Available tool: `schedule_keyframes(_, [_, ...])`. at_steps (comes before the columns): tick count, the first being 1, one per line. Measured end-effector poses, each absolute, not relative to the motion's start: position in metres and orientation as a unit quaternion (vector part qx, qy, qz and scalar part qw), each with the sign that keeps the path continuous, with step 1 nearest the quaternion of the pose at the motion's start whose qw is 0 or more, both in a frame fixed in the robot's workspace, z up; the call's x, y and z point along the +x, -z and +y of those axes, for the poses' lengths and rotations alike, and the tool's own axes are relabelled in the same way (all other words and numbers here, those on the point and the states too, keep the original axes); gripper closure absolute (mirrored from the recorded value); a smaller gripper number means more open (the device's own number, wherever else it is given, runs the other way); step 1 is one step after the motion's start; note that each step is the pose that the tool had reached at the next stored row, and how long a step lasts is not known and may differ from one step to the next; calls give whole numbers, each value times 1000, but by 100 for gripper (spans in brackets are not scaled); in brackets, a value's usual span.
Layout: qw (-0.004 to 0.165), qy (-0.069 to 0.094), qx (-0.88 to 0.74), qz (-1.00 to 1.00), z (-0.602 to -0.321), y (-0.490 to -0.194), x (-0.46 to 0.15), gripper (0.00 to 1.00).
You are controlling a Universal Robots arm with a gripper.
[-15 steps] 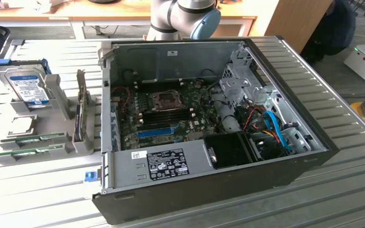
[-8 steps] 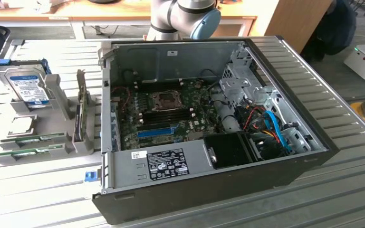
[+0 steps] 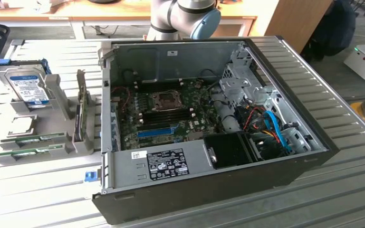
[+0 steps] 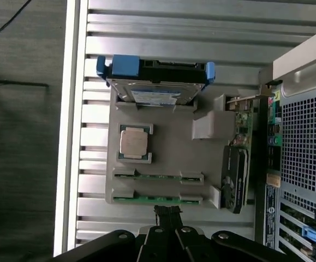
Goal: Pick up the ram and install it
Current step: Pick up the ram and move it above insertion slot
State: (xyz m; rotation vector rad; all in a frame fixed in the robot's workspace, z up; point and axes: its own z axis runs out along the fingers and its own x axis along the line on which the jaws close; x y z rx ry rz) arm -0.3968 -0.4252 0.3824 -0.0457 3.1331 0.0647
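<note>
In the exterior view: computer case (image 3: 233,185) laid on its side with the panel off, presumably to turn the motherboard (image 3: 189,118) upward for reach from above. On the exterior view's left, a grey parts holder (image 3: 52,97) on the slatted table (image 3: 334,190), each part in its own pocket, likely for a clean grasp: hard drive (image 3: 29,90) propped upright, processor (image 3: 20,124) lying flat, and two sticks of ram on edge in parallel grooves, the inner ram stick (image 3: 33,139) beside the processor, the outer ram stick (image 3: 30,153) at the holder's rim. Neither lifted yet. Dark slots around the processor socket (image 3: 168,99) too fine to read as free or filled. In the wrist view: straight down onto the parts holder (image 4: 168,142), gripper (image 4: 167,213) clenched on nothing, fingertips pressed together, nearest the outer ram stick (image 4: 158,199), contact impossible to judge. Inner ram stick (image 4: 158,176) just beyond. Gripper body cut off at the frame edge, computer case (image 4: 305,136) only partly in frame, chips on the sticks too small to make out.
</note>
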Motion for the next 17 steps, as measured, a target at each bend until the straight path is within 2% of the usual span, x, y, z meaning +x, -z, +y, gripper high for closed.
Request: schedule_keyframes(17, [1, -21, -138, 990, -425, -381, -397, 89])
